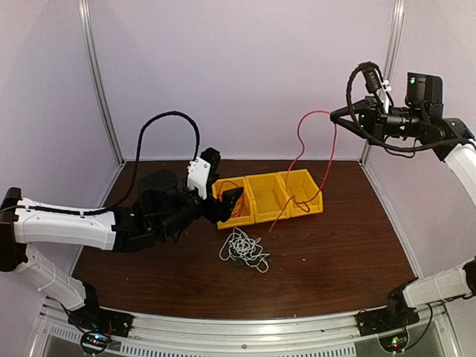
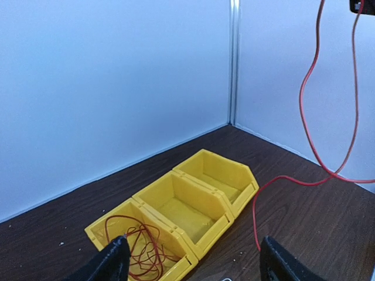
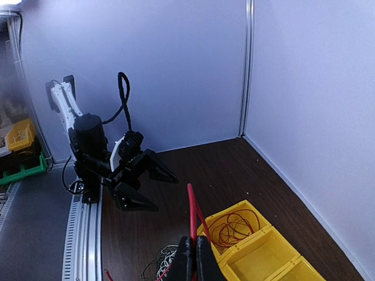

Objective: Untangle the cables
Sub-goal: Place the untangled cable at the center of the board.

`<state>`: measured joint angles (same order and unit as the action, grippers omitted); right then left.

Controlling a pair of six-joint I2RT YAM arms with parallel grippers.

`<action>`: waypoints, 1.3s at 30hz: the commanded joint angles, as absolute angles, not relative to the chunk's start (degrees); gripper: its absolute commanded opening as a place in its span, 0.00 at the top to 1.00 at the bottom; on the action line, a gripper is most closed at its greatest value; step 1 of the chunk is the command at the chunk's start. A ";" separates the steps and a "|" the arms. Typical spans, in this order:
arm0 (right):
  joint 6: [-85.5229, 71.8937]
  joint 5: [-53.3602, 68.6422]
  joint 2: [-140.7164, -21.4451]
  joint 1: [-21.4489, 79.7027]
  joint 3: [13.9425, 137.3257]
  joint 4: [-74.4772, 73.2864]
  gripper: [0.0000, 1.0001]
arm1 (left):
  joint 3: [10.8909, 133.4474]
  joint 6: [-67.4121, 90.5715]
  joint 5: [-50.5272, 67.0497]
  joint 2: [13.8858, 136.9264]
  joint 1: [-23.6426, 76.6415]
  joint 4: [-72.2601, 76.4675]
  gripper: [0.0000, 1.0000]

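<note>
My right gripper point(image 1: 334, 116) is raised high over the far right corner of the table point(image 1: 349, 245), fingers clenched on the red cable point(image 1: 303, 159). My right wrist camera shows the two pads pressed together, with the red strand rising out from between them. From that pinch the cable hangs in two runs. One bows left and drops toward the right bin point(image 1: 316, 202). The other falls straighter, crosses that bin's front and ends on the table just before the middle bin point(image 1: 269, 197).

My left gripper point(image 1: 227, 202) hovers well above the table near the left bin point(image 2: 108, 216), fingers spread wide and holding nothing. In my left wrist view the fingertips point(image 2: 114, 261) frame the near end of the bin row, and the three bins stand touching side by side. A red coil point(image 2: 139, 243) lies inside the left bin; whether it joins the hanging cable I cannot tell.

The white cable point(image 1: 244, 248) lies in a loose clump on the table, near the front of the left and middle bins and apart from both grippers. Something dark shows at its near edge, too small for me to tell what it is
</note>
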<state>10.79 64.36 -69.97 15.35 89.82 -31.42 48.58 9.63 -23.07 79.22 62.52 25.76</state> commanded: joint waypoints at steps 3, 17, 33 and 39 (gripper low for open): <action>14.97 60.95 -65.52 14.82 79.68 -33.58 1.00 | 54.05 5.01 -14.41 81.03 62.49 24.92 0.23; 40.55 49.05 -62.47 2.32 55.05 -50.38 1.00 | 63.91 7.01 -2.09 96.10 62.48 22.94 0.26; 43.36 43.36 -65.49 2.24 47.69 -46.15 0.96 | 81.28 14.28 13.06 118.40 62.00 21.42 0.29; 39.77 38.05 -68.73 2.22 45.82 -40.30 0.98 | 86.99 18.04 13.10 123.53 61.17 19.79 0.31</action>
<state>42.15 42.81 -66.87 2.48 47.05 -45.36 81.82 14.35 11.94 120.75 62.08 19.38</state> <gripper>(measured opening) 0.023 0.696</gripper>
